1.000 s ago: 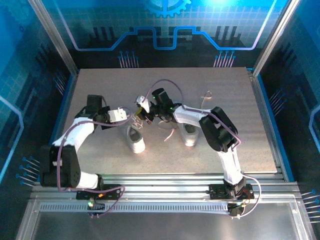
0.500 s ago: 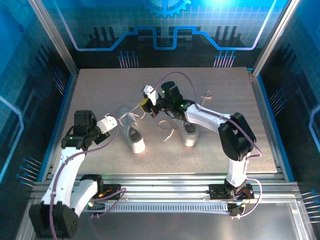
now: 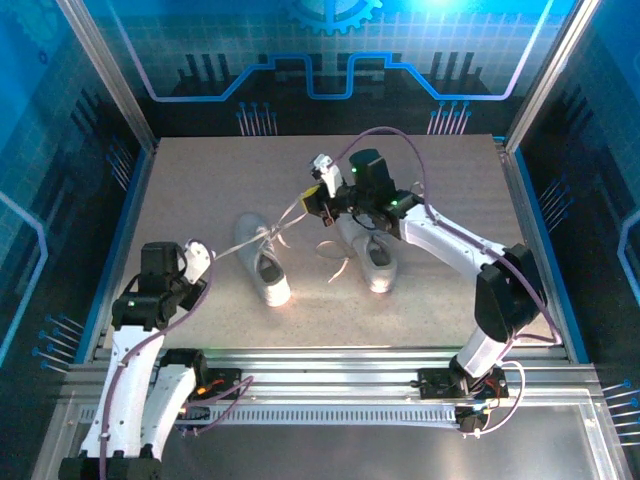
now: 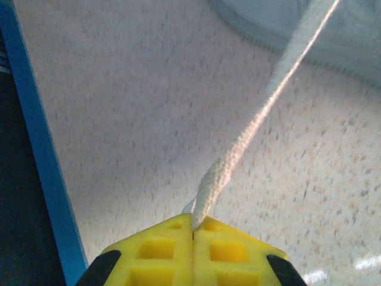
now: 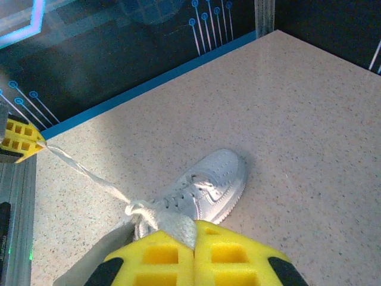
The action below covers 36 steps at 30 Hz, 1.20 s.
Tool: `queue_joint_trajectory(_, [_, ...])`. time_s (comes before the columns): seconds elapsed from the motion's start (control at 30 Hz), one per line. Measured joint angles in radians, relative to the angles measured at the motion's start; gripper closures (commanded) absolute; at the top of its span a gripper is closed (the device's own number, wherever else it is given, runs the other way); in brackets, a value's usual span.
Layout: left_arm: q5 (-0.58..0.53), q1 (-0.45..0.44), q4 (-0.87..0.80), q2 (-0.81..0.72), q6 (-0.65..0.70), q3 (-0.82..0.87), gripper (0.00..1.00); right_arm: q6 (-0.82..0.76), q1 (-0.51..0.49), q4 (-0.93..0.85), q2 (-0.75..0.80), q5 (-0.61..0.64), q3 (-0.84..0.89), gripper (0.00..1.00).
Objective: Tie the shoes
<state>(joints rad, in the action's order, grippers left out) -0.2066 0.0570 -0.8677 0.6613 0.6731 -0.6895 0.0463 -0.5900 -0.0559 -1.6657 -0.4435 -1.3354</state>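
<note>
Top external, left arm: folded back from its base at the near-left corner, forearm rising along the left side of the worktop [image 3: 200, 170], wrist turned inward toward the shoes.
Left tool [image 3: 198, 254]: raised near the worktop's left edge; clamped tight on the end of a lace [image 3: 235, 247].
Left wrist view: yellow fingertips [image 4: 161, 250] pressed together, lace leaving the seam between them and running up and right to a blurred pale shoe edge.
Lace: taut and straight from left tool to the knot on the left-hand shoe [image 3: 268, 268], then on up to the right tool [image 3: 318, 198].
Right arm: stretched long from its base at the near right, elbow out toward the right edge, forearm reaching diagonally far-left over the right-hand shoe [image 3: 372, 262].
Right tool: raised above the worktop beyond the shoes, pointing left; closed on a bunch of lace.
Left-hand shoe: flat on its sole, left of centre; long axis diagonal, toe far-left, heel near-right.
Right-hand shoe: just right of the other, apart from it; long axis roughly parallel; partly under the forearm; toe direction unclear.
Loose lace [image 3: 338, 262]: curled on the worktop between the two shoes.
</note>
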Motion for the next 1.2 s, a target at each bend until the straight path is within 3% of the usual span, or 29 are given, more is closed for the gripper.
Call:
queue_joint_trajectory(0.37, [-0.246,0.000,-0.214,-0.027,-0.029,-0.009,1.00,-0.025,0.067,-0.232,0.004,0.009,-0.050,1.00])
queue_joint_trajectory(0.67, [-0.257,0.000,-0.290,0.042,-0.099,-0.115,1.00,-0.133,0.003,-0.443,-0.012,0.031,-0.343,1.00])
queue_joint_trajectory(0.83, [-0.261,0.000,-0.291,0.074,-0.100,-0.124,1.00,-0.168,-0.034,-0.515,-0.026,0.103,-0.355,1.00])
queue_joint_trajectory(1.2, [-0.369,0.000,-0.305,0.028,-0.095,-0.031,1.00,-0.183,-0.003,-0.562,-0.176,0.259,-0.347,1.00])
